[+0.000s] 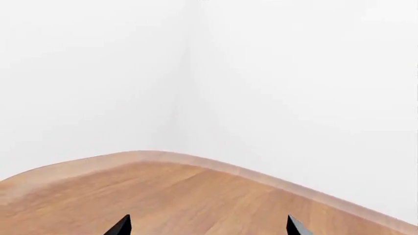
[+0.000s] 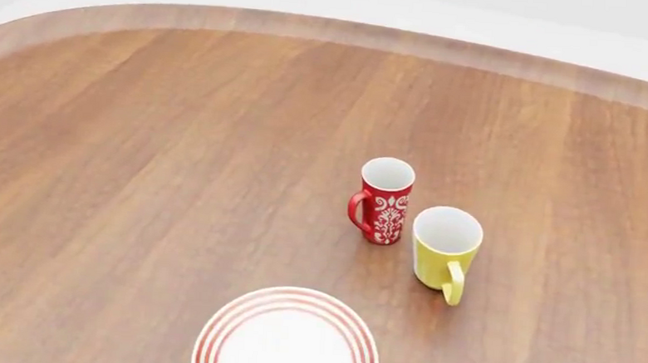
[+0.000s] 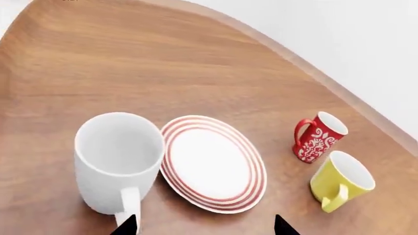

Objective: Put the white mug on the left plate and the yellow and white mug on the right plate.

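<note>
The white mug [image 3: 119,161] stands upright, seemingly touching a plate [image 3: 214,164].

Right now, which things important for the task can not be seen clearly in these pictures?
- Second plate: in no view; only one plate appears, cut by the head view's bottom edge.
- White mug: right wrist view only, outside the head view.
- Both grippers: only fingertips show at the wrist views' edges; arms are almost wholly outside the head view.

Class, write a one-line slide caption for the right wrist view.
White mug beside red-ringed plate; red floral mug and yellow mug stand beyond.
</note>
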